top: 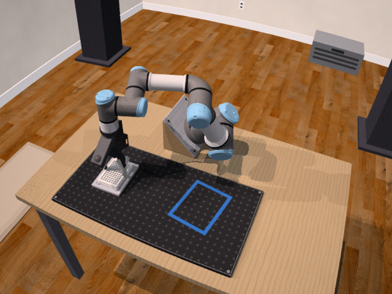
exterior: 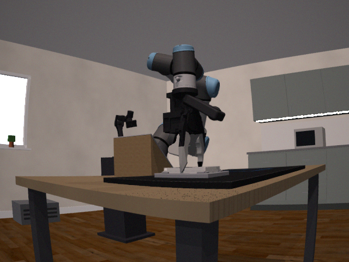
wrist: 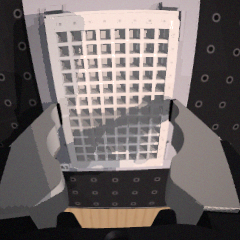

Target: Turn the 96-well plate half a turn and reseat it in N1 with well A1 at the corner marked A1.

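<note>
The white 96-well plate (top: 109,178) (exterior: 210,168) (wrist: 115,70) lies flat in the grey plate nest N1 (top: 106,188) (exterior: 194,175) (wrist: 186,55) at the left end of the black perforated board (top: 148,221) (exterior: 253,174). My gripper (top: 115,166) (exterior: 191,166) (wrist: 115,102) reaches straight down onto the plate. Its two grey fingers press against the plate's two long sides at the half nearer the table edge, so it is shut on the plate. The plate rests in the nest. I cannot tell which corner is cut off.
A blue rectangle outline (top: 182,197) is marked on the board to the right of the nest. The arm's base sits on a slanted wooden block (top: 177,126) (exterior: 135,155) behind the board. The board lies on a wooden table (top: 301,221) (exterior: 140,194).
</note>
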Controlling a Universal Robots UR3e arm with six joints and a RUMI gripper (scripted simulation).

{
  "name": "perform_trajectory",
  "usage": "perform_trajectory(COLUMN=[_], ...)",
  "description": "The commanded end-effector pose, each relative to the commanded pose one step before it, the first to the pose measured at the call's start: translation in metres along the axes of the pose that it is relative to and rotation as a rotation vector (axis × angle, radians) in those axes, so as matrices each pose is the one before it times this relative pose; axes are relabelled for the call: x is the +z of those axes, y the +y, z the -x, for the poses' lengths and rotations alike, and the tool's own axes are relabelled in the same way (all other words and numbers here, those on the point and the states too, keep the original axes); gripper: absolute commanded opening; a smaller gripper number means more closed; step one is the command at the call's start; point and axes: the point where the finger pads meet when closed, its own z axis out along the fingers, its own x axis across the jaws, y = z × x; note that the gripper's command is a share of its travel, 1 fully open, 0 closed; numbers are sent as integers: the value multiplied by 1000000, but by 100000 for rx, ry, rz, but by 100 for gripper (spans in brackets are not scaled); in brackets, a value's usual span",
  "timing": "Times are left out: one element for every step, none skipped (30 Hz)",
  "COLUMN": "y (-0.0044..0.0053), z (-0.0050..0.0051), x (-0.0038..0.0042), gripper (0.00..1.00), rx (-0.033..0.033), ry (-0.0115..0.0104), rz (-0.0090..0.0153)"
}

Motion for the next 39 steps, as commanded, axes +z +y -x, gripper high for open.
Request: perform_trajectory(y=[-321, 1, 1, 1, 0, 0, 0, 0, 0, 0, 0, 0, 0, 0, 0, 0, 0, 0, 0, 0, 0, 0, 0, 0, 0, 0, 23, 23, -29, 5, 4, 0, 0, -3, 4, 4, 4, 4, 3], z=[-560, 1, 1, 0, 0, 0, 0, 0, 0, 0, 0, 0, 0, 0, 0, 0, 0, 0, 0, 0, 0, 0, 0, 0, 0, 0, 18, 19, -28, 2, 2, 0, 0, -5, 2, 2, 1, 1, 1], x=[-917, 1, 1, 0, 0, 0, 0, 0, 0, 0, 0, 0, 0, 0, 0, 0, 0, 0, 0, 0, 0, 0, 0, 0, 0, 0, -1647, -1647, -1692, -1663, -1664, 0, 0, -1669, -1663, -1663, -1664, -1664, -1664], gripper=[0, 0, 0, 0, 0, 0, 0, 0, 0, 0, 0, 0, 0, 0, 0, 0, 0, 0, 0, 0, 0, 0, 0, 0, 0, 0, 0, 0, 0, 0, 0, 0, 0, 0, 0, 0, 0, 0, 0], rx=[-29, 0, 0, 0, 0, 0, 0, 0, 0, 0, 0, 0, 0, 0, 0, 0, 0, 0, 0, 0, 0, 0, 0, 0, 0, 0, 0, 0, 0, 0, 0, 0, 0, 0, 0, 0, 0, 0, 0], ry=[234, 0, 0, 0, 0, 0, 0, 0, 0, 0, 0, 0, 0, 0, 0, 0, 0, 0, 0, 0, 0, 0, 0, 0, 0, 0, 1, 1, -1, 0, 0, 0, 0, 0, 0, 0, 0, 0, 0], rz=[-144, 0, 0, 0, 0, 0, 0, 0, 0, 0, 0, 0, 0, 0, 0, 0, 0, 0, 0, 0, 0, 0, 0, 0, 0, 0, -1, -1, 1, 0, 0, 0, 0, 0, 0, 0, 0, 0, 0])
